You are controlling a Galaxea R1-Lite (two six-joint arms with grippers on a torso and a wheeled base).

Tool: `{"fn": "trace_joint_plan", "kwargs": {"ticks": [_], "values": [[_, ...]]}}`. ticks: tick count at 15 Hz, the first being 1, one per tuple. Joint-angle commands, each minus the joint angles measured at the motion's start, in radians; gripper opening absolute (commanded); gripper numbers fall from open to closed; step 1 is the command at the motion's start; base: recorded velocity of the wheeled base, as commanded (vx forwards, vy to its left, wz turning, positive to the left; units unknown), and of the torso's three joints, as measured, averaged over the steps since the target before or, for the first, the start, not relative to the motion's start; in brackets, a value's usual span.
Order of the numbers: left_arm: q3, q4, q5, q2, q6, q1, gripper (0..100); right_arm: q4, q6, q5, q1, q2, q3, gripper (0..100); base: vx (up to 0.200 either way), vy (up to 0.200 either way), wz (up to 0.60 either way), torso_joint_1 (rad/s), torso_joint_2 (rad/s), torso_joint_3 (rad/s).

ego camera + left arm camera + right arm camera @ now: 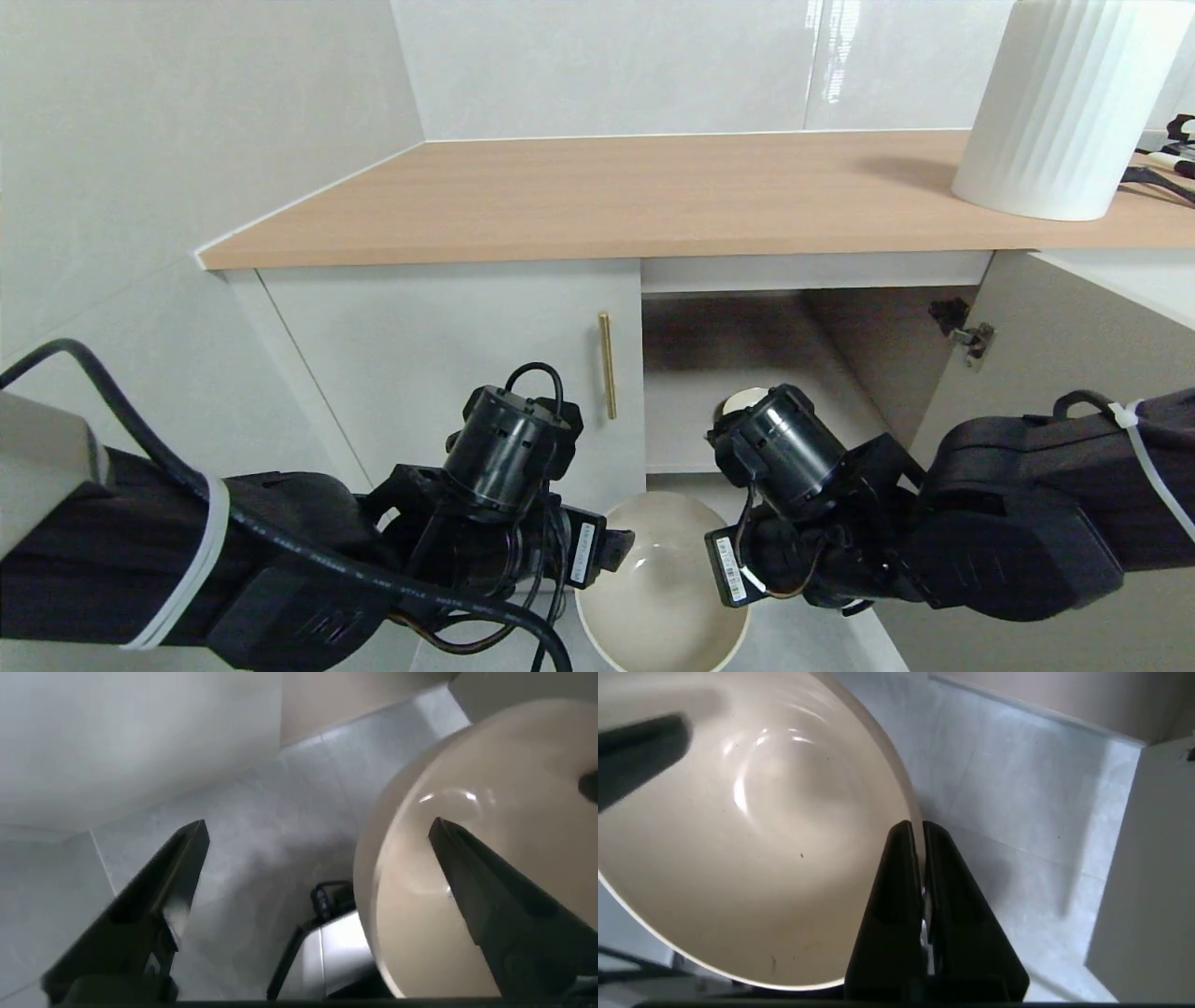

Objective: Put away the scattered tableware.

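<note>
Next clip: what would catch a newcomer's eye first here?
The cream bowl held low between both arms, in front of the open cabinet, its rim pinched by the right tool. The left tool is spread open at its other side. On the wooden countertop at the right stands a tall white ribbed vase.

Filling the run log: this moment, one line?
right gripper: shut on bowl rim | left gripper: open, at bowl | cabinet door: open

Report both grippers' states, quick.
Left gripper: open, holding nothing.
Right gripper: fingers shut on the rim of the bowl.
</note>
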Motion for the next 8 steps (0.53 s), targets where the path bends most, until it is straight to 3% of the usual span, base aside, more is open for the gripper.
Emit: {"fn": "trace_joint_plan", "kwargs": {"ticks": [1, 5, 8], "values": [[0.001, -0.007, 0.003, -0.001, -0.001, 0.0, 100, -0.031, 0.007, -0.001, -0.07, 0.039, -0.012, 0, 0.0, 0.0, 0.0, 0.0, 0.0, 0.0], [0.003, -0.009, 0.004, -0.012, -0.001, 0.003, 100, -0.16, 0.128, -0.004, -0.262, 0.105, -0.008, 0, 0.0, 0.0, 0.0, 0.0, 0.0, 0.0], [0.003, -0.009, 0.004, -0.017, -0.003, 0.003, 100, -0.419, 0.17, -0.042, -0.411, 0.188, 0.007, 0, 0.0, 0.0, 0.0, 0.0, 0.0, 0.0]]}}
